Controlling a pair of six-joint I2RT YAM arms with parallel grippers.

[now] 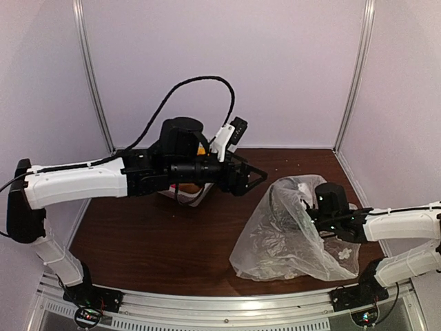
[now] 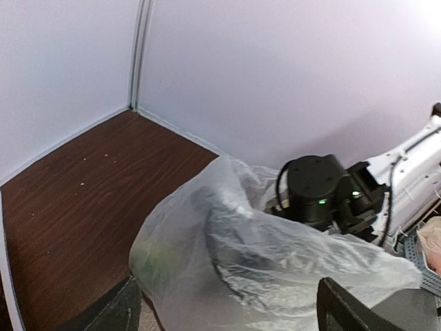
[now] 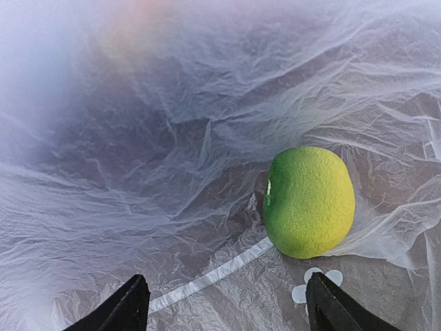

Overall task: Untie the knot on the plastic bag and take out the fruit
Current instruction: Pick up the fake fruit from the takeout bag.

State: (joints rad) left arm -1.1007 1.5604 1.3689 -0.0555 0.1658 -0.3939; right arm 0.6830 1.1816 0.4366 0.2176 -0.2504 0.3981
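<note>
Yellow-green fruit (image 3: pixel 309 201) lies inside the plastic bag (image 1: pixel 289 234), resting on the film. It is just ahead of the right tool (image 3: pixel 227 314) and not touched. The right tool is reached into the bag, fingers wide, gripping nothing. The bag sits crumpled on the right of the worktop (image 1: pixel 151 241). Left tool (image 1: pixel 258 178) is left of the bag and apart from it, fingers wide, empty. White basket (image 1: pixel 198 198) is partly hidden under the left arm.

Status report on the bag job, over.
Left jaws open, empty. Right jaws open inside plastic bag, yellow-green fruit just ahead. No obstruction seen.
</note>
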